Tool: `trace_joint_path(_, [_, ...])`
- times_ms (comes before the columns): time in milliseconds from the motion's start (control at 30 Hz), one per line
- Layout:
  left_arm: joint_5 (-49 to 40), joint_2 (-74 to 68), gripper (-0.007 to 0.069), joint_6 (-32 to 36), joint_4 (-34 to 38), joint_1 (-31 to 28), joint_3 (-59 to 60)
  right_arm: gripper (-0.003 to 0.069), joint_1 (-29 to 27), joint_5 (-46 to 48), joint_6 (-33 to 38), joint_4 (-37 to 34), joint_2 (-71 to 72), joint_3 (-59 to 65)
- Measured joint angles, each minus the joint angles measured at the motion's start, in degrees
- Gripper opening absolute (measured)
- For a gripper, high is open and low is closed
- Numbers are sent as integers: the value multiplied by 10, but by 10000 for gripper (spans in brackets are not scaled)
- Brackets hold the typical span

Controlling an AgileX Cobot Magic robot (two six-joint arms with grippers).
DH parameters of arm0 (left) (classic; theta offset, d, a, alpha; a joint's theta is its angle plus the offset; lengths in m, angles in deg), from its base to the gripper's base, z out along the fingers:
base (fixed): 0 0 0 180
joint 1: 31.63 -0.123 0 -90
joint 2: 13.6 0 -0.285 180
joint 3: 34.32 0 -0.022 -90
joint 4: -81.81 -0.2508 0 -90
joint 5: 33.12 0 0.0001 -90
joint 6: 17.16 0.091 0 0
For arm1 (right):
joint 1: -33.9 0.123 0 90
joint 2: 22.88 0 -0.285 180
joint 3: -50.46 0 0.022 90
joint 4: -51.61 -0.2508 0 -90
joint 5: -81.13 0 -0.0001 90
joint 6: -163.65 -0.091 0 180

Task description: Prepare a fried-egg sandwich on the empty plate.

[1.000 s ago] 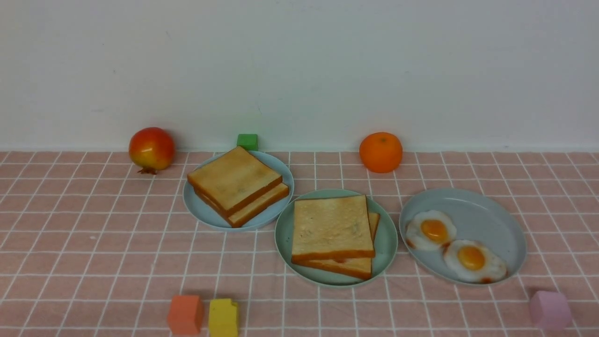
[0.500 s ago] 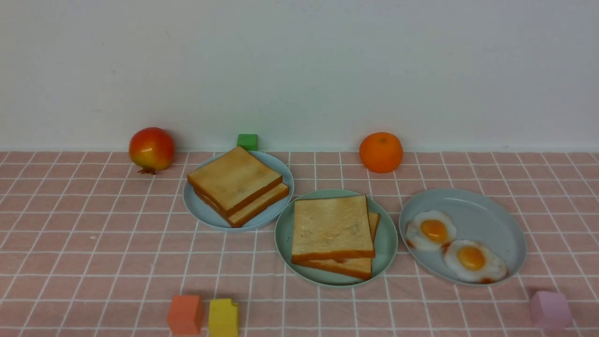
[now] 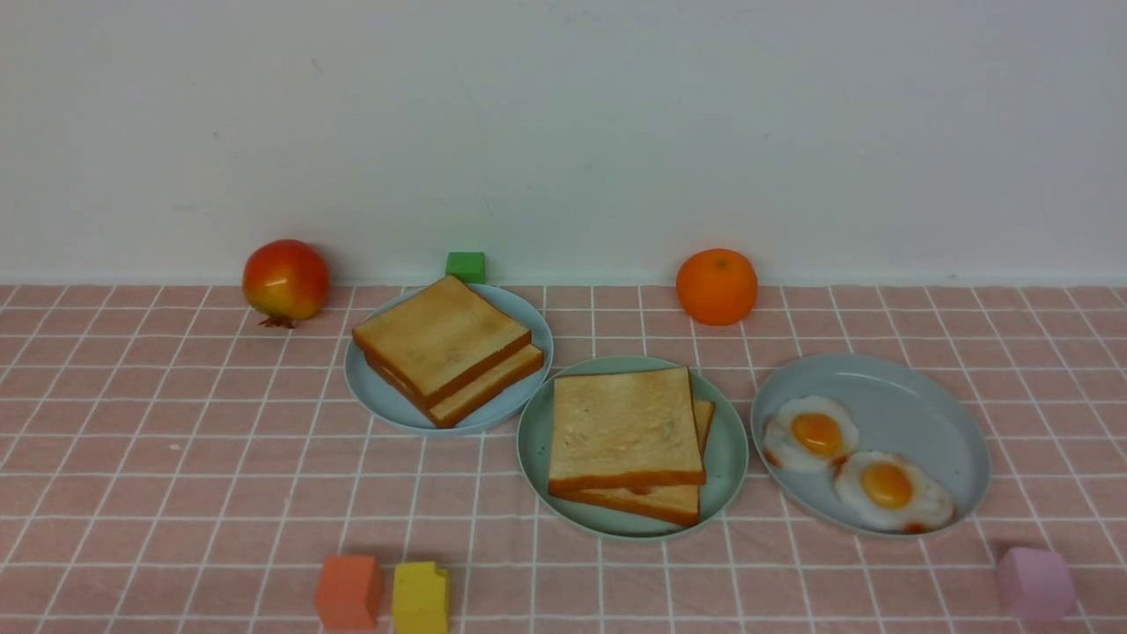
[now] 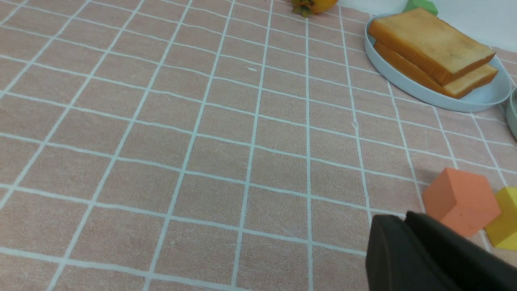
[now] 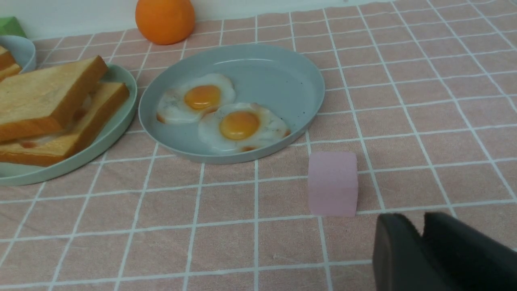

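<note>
The mint-green plate point(image 3: 732, 445) sits mid-table and also shows in the right wrist view point(image 5: 103, 147). It holds two stacked toast slices, the top one point(image 3: 623, 427) lying skewed over the lower one point(image 3: 673, 504). In the right wrist view a thin white and reddish sliver point(image 5: 44, 138) shows between the slices; the rest of what lies there is hidden. Neither gripper shows in the front view. My left gripper point(image 4: 404, 219) is shut and empty, low over the cloth near the front left. My right gripper point(image 5: 420, 221) is part open and empty, near the front right.
A blue-grey plate point(image 3: 383, 401) with two toast slices point(image 3: 440, 339) stands at the back left. A blue-grey plate point(image 3: 933, 396) with two fried eggs point(image 3: 810, 431) stands at the right. Also here: a red fruit point(image 3: 284, 280), an orange point(image 3: 716, 286), and green point(image 3: 465, 266), orange point(image 3: 349, 592), yellow point(image 3: 420, 597) and pink point(image 3: 1034, 581) cubes.
</note>
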Motion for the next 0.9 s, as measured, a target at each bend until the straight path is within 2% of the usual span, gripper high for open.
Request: trace_joint_path(900, [0,0,79,0,0,0,0,168,0,0,0,-2,0,0])
